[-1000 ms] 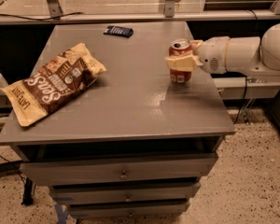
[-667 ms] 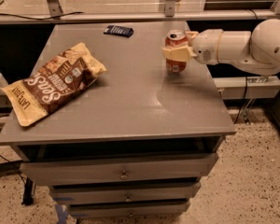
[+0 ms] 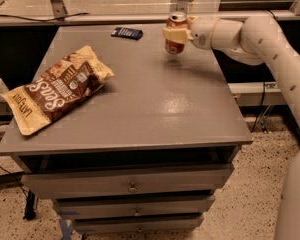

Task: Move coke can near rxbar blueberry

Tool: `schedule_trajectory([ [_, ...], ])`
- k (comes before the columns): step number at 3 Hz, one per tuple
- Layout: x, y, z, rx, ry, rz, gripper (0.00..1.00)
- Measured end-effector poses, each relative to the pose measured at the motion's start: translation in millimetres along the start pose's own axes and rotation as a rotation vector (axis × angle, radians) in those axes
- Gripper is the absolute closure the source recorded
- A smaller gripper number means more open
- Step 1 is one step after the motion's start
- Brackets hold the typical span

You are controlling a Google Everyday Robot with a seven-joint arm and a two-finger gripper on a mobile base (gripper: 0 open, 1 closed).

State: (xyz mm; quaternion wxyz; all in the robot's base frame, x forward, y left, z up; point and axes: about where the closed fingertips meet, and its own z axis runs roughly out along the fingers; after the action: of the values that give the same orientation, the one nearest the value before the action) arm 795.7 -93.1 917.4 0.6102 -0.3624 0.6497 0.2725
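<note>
The coke can (image 3: 176, 35) is a small red-orange can with a silver top, held upright just above the grey table (image 3: 140, 99) near its far right part. My gripper (image 3: 176, 34) reaches in from the right and is shut on the can's middle. The rxbar blueberry (image 3: 126, 33) is a thin dark navy wrapper lying flat at the table's far edge, to the left of the can, about a bar's length away.
A large brown and tan snack bag (image 3: 57, 88) lies on the table's left side, overhanging the left edge. Drawers (image 3: 132, 186) sit under the tabletop. A rail and glass partition (image 3: 115, 14) run behind the table. My white arm (image 3: 270, 44) spans the right side.
My gripper has carried the coke can from the table's right edge toward the far side and to the left, closer to the rxbar blueberry.
</note>
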Motion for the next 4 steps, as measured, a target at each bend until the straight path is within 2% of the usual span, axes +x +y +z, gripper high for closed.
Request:
schedule_trajectory([
  [1,-3,-22,40,0.009,-0.027,0.013,1.0],
  [2,1,-25,71,0.003,0.004,0.027,1.0],
  [4,19,-13,116,-0.036,0.096,0.082,1.0],
])
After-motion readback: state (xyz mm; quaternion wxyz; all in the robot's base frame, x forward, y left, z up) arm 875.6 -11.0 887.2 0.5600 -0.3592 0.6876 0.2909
